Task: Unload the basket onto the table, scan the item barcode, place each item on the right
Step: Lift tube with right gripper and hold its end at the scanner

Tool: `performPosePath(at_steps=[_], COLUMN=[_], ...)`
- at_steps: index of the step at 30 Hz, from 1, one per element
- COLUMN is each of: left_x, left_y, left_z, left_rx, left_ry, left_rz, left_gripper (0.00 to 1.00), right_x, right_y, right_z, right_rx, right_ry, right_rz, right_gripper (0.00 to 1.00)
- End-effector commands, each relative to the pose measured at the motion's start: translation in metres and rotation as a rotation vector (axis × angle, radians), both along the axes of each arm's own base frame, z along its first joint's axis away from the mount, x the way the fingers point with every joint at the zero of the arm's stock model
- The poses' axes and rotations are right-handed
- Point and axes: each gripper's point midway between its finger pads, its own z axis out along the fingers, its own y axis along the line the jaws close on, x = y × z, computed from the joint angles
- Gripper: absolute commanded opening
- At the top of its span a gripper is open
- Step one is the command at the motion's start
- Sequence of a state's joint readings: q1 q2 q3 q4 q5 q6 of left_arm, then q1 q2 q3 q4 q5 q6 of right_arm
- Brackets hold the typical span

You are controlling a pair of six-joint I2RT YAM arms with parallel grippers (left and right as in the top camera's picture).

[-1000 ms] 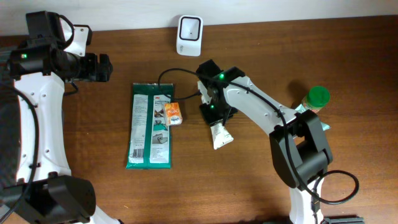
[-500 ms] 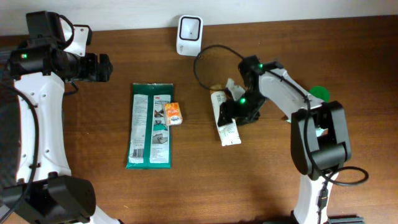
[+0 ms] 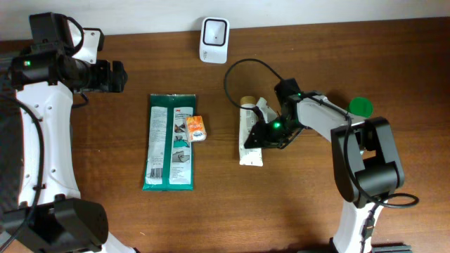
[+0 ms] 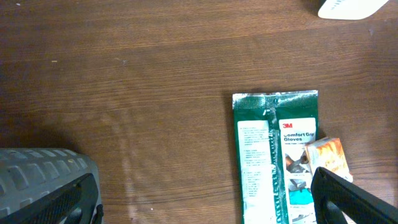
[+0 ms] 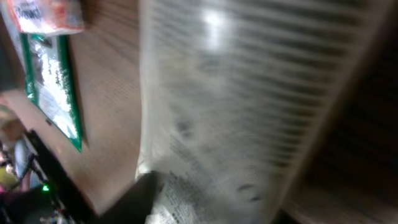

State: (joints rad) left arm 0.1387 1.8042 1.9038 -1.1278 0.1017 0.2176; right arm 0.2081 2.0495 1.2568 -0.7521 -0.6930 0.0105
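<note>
White tube (image 3: 248,140) lies flat on the counter (image 3: 211,211) near its middle, tan cap toward the far edge, its printed side filling the blurred right wrist view. The right gripper (image 3: 271,131) presses in from its right flank, probably to lift it; whether the jaws are clamped on it I cannot tell. Left of it lie a green glove pack (image 3: 169,140) and an orange packet (image 3: 196,128). Farther off, the left gripper (image 3: 114,76) hangs idle with jaws wide. The scanner (image 3: 214,36) waits at the far edge.
</note>
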Motion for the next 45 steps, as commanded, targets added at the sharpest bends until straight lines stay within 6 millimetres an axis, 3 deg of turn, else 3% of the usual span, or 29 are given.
performPosePath(at_steps=[1, 3, 5, 7, 8, 12, 17, 20, 22, 25, 28, 30, 34, 35, 37, 45], left_x=[-0.002, -0.002, -0.002, -0.002, -0.002, -0.002, -0.002, -0.002, -0.002, -0.002, -0.002, -0.002, -0.002, -0.002, -0.002, -0.002], left_y=[-0.001, -0.001, -0.001, -0.001, -0.001, -0.001, -0.001, -0.001, -0.001, -0.001, -0.001, -0.001, -0.001, -0.001, -0.001, -0.001], left_z=[0.011, 0.011, 0.011, 0.011, 0.011, 0.011, 0.011, 0.011, 0.011, 0.011, 0.011, 0.011, 0.011, 0.011, 0.011, 0.011], left_rx=[0.001, 0.001, 0.001, 0.001, 0.001, 0.001, 0.001, 0.001, 0.001, 0.001, 0.001, 0.001, 0.001, 0.001, 0.002, 0.001], left_ry=[-0.028, -0.028, -0.028, -0.028, -0.028, -0.028, -0.028, -0.028, -0.028, -0.028, -0.028, -0.028, -0.028, -0.028, -0.028, -0.028], left_rz=[-0.014, -0.014, -0.014, -0.014, -0.014, -0.014, -0.014, -0.014, -0.014, -0.014, -0.014, -0.014, -0.014, -0.014, -0.015, -0.014], left_gripper=[0.99, 0.99, 0.99, 0.99, 0.99, 0.99, 0.99, 0.99, 0.99, 0.99, 0.99, 0.99, 0.99, 0.99, 0.99, 0.99], right_x=[-0.008, 0.002, 0.021, 0.036, 0.044, 0.050, 0.039, 0.017, 0.006, -0.005, -0.002, 0.010, 0.075, 0.100, 0.128, 0.217], right_y=[-0.019, -0.019, -0.017, -0.012, -0.002, 0.010, 0.033, 0.052, 0.060, 0.066, 0.071, 0.076, 0.068, 0.061, 0.059, 0.040], right_z=[-0.031, -0.023, -0.001, 0.027, 0.057, 0.106, 0.180, 0.229, 0.252, 0.271, 0.268, 0.257, 0.233, 0.231, 0.226, 0.195], right_rx=[-0.089, -0.053, -0.011, 0.007, 0.041, 0.057, 0.157, 0.243, 0.265, 0.269, 0.193, 0.092, -0.334, -0.490, -0.652, -0.948], right_ry=[0.065, 0.041, -0.019, -0.089, -0.157, -0.242, -0.376, -0.455, -0.484, -0.521, -0.556, -0.590, -0.820, -0.912, -1.032, -1.252], right_rz=[-0.042, -0.058, -0.071, -0.062, -0.025, 0.027, 0.155, 0.260, 0.286, 0.312, 0.319, 0.296, 0.159, 0.102, 0.117, 0.171], right_gripper=[0.04, 0.04, 0.04, 0.04, 0.04, 0.04, 0.04, 0.04, 0.04, 0.04, 0.04, 0.04, 0.04, 0.04, 0.04, 0.04])
